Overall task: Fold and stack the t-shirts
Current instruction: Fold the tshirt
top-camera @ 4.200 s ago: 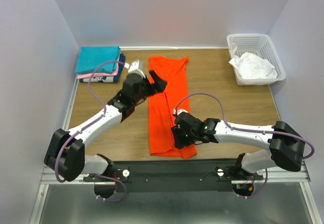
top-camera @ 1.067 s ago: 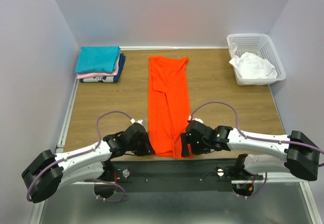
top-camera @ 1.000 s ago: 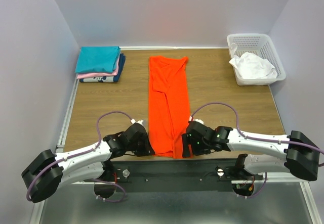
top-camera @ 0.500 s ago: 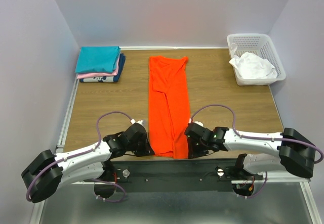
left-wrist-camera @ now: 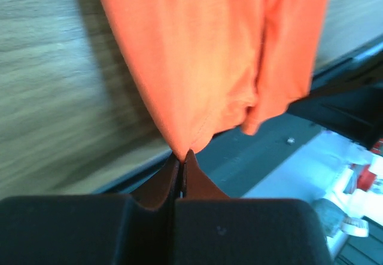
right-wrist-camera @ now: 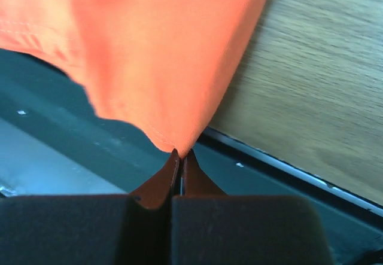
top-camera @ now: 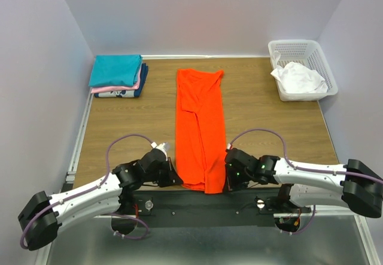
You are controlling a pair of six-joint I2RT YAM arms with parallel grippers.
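An orange-red t-shirt, folded into a long narrow strip, lies down the middle of the wooden table. My left gripper is shut on its near left corner. My right gripper is shut on its near right corner. Both corners are held low at the near edge, and the hem sags between them. A stack of folded t-shirts, teal on top of pink and navy, sits at the far left. A crumpled white t-shirt lies in the basket.
A white plastic lattice basket stands at the far right corner. A dark metal rail runs along the near table edge under the hem. Pale walls close in the table on three sides.
Both grippers have closed on the shirt's near corners. They have pulled the hem slightly toward the near edge, and the right arm shifted a little right.
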